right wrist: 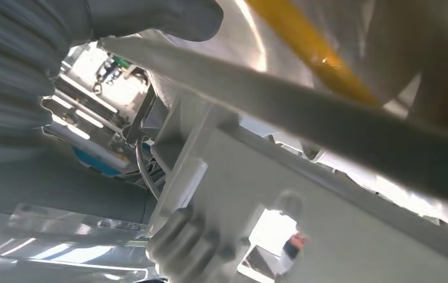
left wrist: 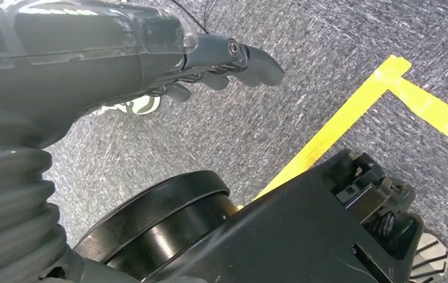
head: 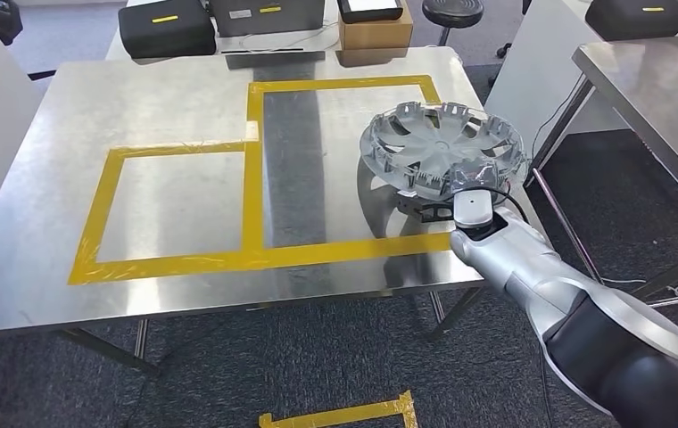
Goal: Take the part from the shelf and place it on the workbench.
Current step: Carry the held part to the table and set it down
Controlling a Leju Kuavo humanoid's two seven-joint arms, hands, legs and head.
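Grey carpet runs under a steel worktop marked with yellow tape in two joined rectangles; black cases and a cardboard box sit beyond its far edge. The part, a silver wheel cover lying inside-up with clips standing round its rim, sits at the worktop's right side, across the right edge of the larger taped rectangle. The right hand grips the near rim of it, the fingers tucked under the rim where I cannot see how they lie; the thick grey thumb presses on the rim's edge, so the whole disc stretches away ahead of the fingers. The left hand hangs over the carpet by a strip of floor tape, its dark fingers loosely curled, nothing in them.
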